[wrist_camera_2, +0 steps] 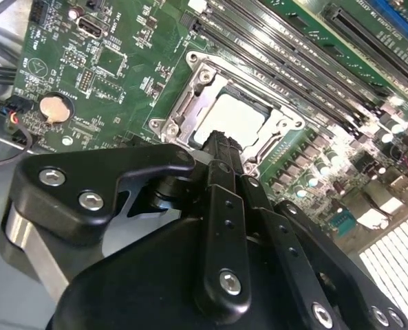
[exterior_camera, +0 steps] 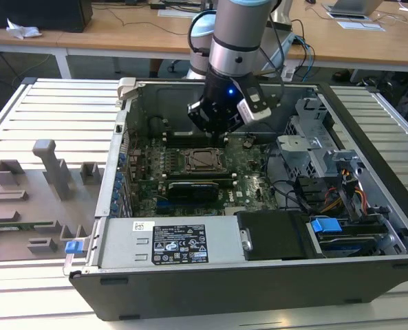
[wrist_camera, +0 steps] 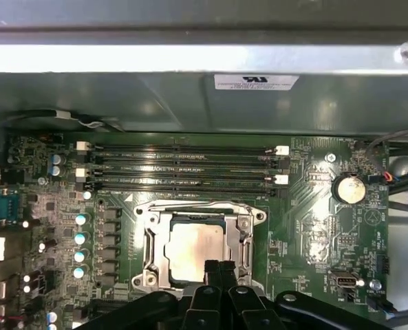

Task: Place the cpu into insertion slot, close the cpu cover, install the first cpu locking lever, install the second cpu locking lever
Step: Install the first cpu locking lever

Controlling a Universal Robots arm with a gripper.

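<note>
Cpu (wrist_camera: 194, 251) sits in the insertion slot (wrist_camera: 157, 265) at the middle of the motherboard (wrist_camera: 314, 220), its silvery top showing square and flat in both wrist views. Placement looks done. The cpu cover (wrist_camera: 198, 214) appears folded down over it, the metal frame ringing the chip on all visible sides, so I judge that step finished too. Whether either locking lever is latched cannot be read from these views; that part probably remains.

Memory slots (wrist_camera: 183, 168) run just beside the socket; a coin cell (wrist_camera: 348, 188) lies further off on the board.

Gripper (wrist_camera: 219, 267) hangs directly above the socket, fingers (wrist_camera_2: 224, 148) pressed together, nothing between them, tips close over the chip; contact is uncertain. In the exterior view the arm (exterior_camera: 238, 34) comes straight down into the open computer case (exterior_camera: 259, 275), wrist vertical.
</note>
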